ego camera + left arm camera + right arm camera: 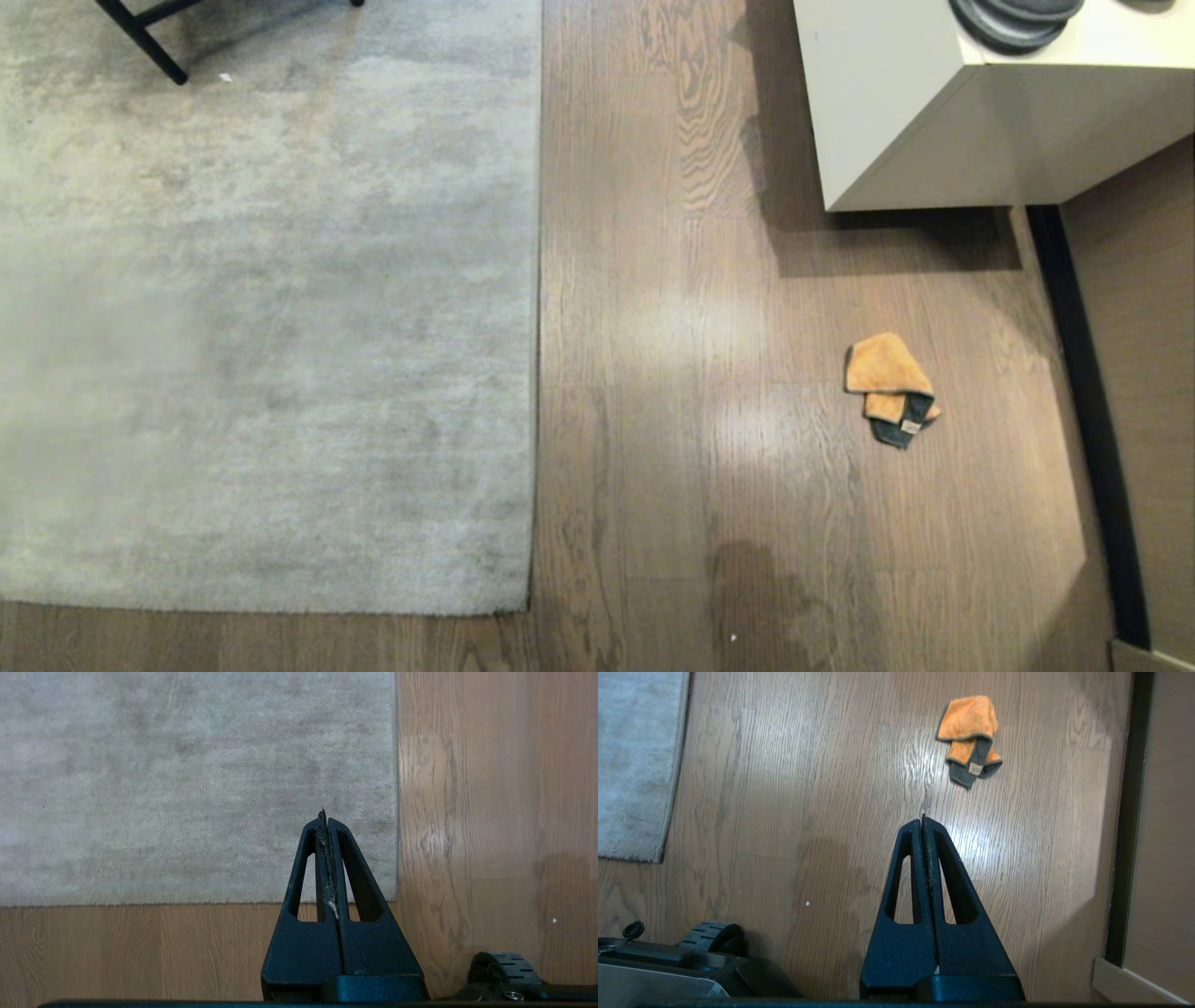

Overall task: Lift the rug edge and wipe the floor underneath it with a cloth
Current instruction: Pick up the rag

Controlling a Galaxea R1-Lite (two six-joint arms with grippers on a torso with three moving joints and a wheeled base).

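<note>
Nearest us, our left gripper (pixel 327 821) and right gripper (pixel 923 823) hang pressed together, empty. We risk dragging the rug edge (pixel 539 308) while lifting it. It runs bottom to top, left of centre. Cloth (pixel 890 387) lies crumpled at right, dark end pointing down

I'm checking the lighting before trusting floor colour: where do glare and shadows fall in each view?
Head view: pale glare patches on the floor left of the cloth; the white cabinet casts a dark shadow beneath it. Right wrist view: bright sheen beside the right gripper, shadow at its left. Left wrist view: even light on the rug edge.
</note>
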